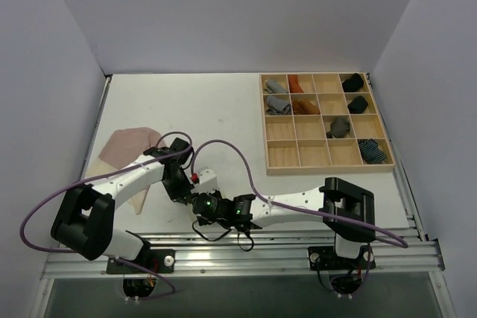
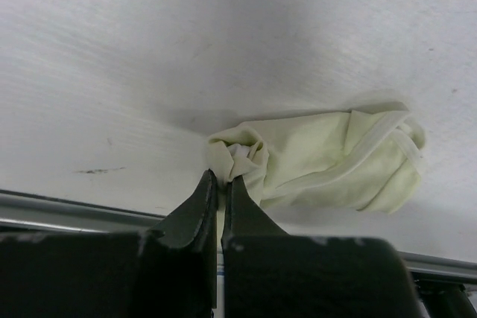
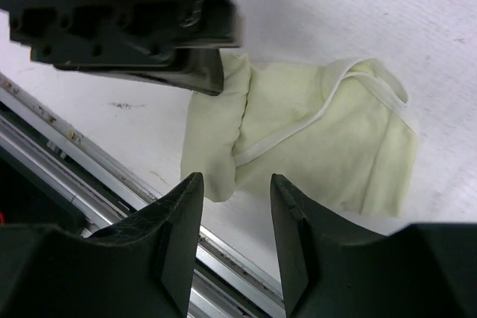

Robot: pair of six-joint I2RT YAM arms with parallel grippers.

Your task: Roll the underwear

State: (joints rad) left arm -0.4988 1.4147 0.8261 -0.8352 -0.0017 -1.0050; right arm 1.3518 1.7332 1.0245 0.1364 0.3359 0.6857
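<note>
The left gripper [image 2: 220, 181] had its jaws pressed together on a bunched corner of the pale yellow-green brief [image 3: 328, 139], which lay loosely folded on the white table [image 1: 216, 102] close to the metal rail [image 1: 246, 247] at the near edge. From the left wrist camera, the cloth spread away from the pinched fold toward 2 o'clock, its white-trimmed hem curling at the far end.

The right gripper [image 3: 235, 184] hovered over the same garment with jaws spread, gripping nothing; the brief's near fold showed in the gap between its fingers. The left arm's black fingertips met the cloth at 11 o'clock in that view.

Overhead, both arms converged toward 6 o'clock on the table and hid the yellow-green brief. The dusty pink brief [image 1: 127, 145] lay flat and well apart at 9 o'clock, partly beneath the left arm. A wooden tray [image 1: 326, 168] of square compartments sat at 2 o'clock, several holding cloth rolls [image 1: 373, 151].
</note>
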